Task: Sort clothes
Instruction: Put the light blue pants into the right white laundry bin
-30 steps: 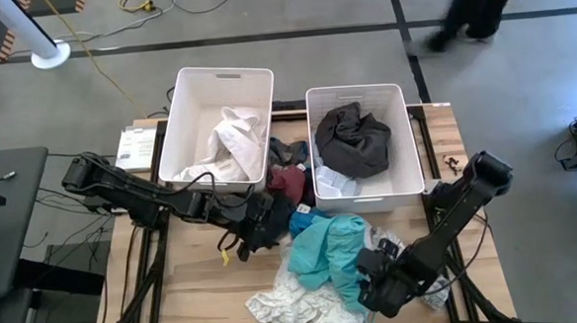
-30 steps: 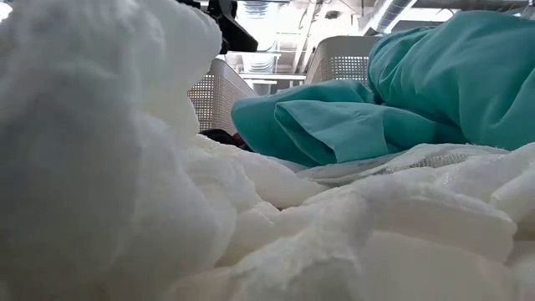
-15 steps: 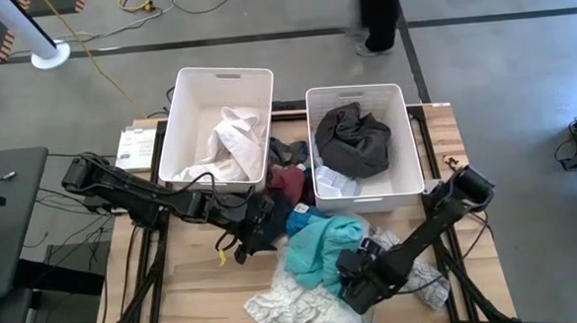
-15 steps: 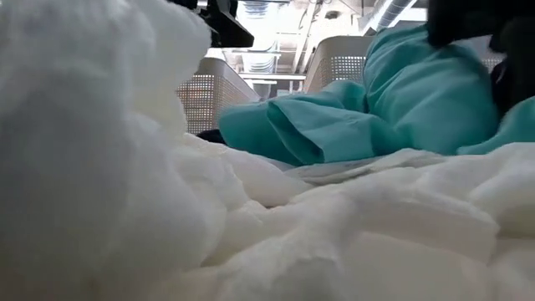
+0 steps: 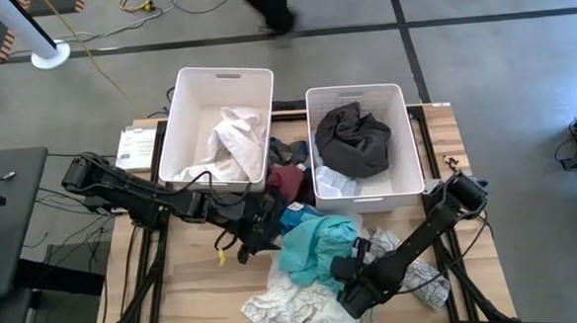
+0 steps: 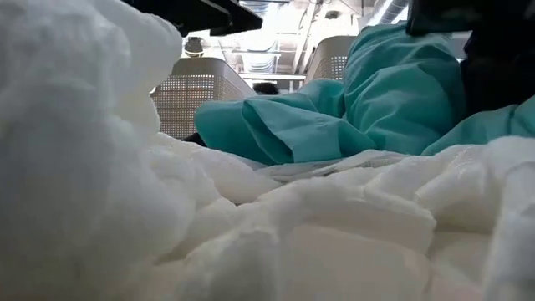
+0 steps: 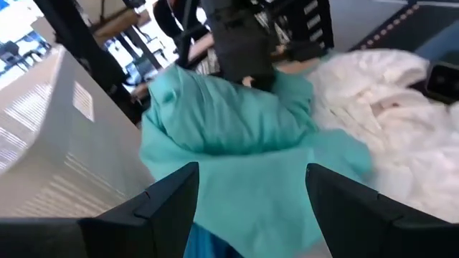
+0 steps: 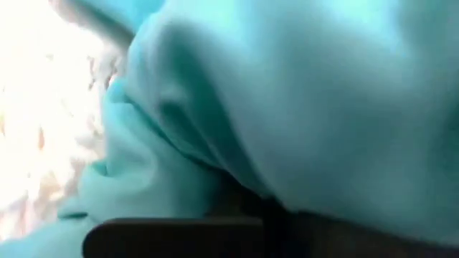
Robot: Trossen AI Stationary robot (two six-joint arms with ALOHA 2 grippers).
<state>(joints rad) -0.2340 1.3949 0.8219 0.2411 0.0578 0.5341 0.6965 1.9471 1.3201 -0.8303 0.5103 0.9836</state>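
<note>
Gripping the teal garment (image 5: pixel 313 249) at its near edge, the right gripper (image 5: pixel 346 273) has its fingers closed right down into the fabric — the right wrist view is filled with teal cloth bunched against the dark finger, so the pinch reads as on the cloth. The teal piece lies mid-table in front of the two white bins (image 5: pixel 360 192), draped partly over a white crumpled garment (image 5: pixel 291 305) at the front edge and touching a white patterned one (image 5: pixel 408 269) to its right. Maroon and dark pieces (image 5: pixel 288 181) sit in the gap between the bins; the left bin (image 5: pixel 197 107) holds white clothes (image 5: pixel 226 140), the right bin a black garment (image 5: pixel 355 138). The left gripper (image 5: pixel 262 227) hangs just beside the teal piece's far-left edge, fingers wide apart with nothing between them — its wrist view shows teal cloth straight ahead. Handling judgement: light, thin, fully limp fabric, no stiffness, not fragile, probably a bit slick. It will trail and stretch out long when lifted, so it likely needs a high lift to clear the bin wall. A pinch on a folded ridge or bunched hem beats one on a flat single layer, which may slip out. Risk: the white garment underneath could snag and ride up with it, since the two overlap. A coloured piece presumably goes with the dark load in the right bin.
</note>
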